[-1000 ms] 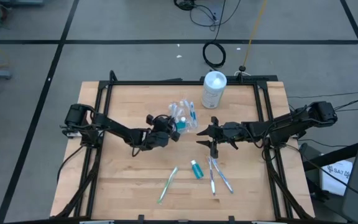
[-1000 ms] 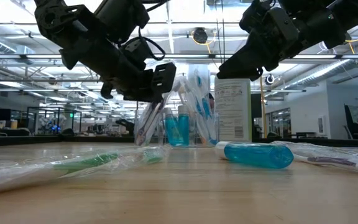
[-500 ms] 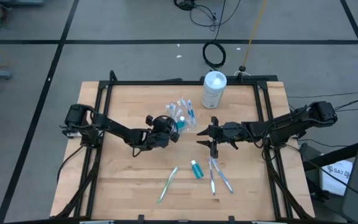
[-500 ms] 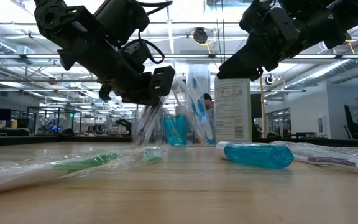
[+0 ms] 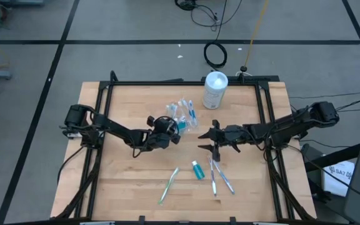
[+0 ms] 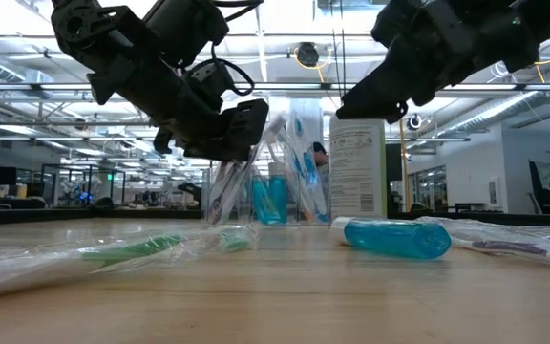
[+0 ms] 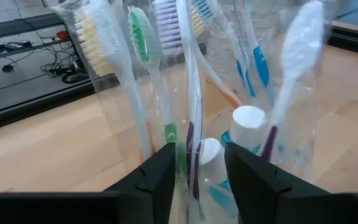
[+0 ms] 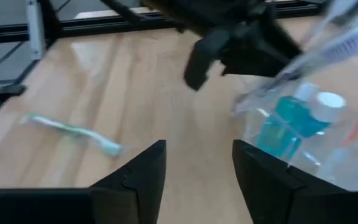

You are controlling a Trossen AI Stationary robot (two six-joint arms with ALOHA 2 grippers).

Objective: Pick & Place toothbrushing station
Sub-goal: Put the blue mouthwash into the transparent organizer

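Note:
A clear cup [image 5: 183, 114] stands at the table's middle, holding wrapped toothbrushes and small blue bottles [image 7: 247, 124]. My left gripper [image 5: 169, 127] is at the cup's left side, open, pointing nearly level into the bundle. A wrapped purple-handled toothbrush [image 7: 190, 149] stands between its fingers. My right gripper [image 5: 203, 139] hovers open to the right of the cup, above the table, with nothing between its fingers [image 8: 197, 168]. On the table nearer the front lie a green toothbrush [image 5: 169, 184], a teal bottle [image 5: 197, 169] and two more wrapped toothbrushes [image 5: 219, 179]. My left gripper has its fingers [image 7: 160, 177] on either side of the purple-handled toothbrush's wrapped shaft [image 7: 188, 168], coming level from the table's left. The brush stands upright in the cup. I cannot tell whether either finger touches the wrapper.
A white canister [image 5: 215, 89] stands at the far edge behind the cup. A black frame rail [image 5: 180, 82] runs round the tabletop. Bare wood lies at the near left [image 5: 124, 181] and near right corners.
My left gripper has kept its place at the cup, and in the low view its fingers now show wider apart than half a second ago. The wrapped brushes in the cup have shifted since a second ago.

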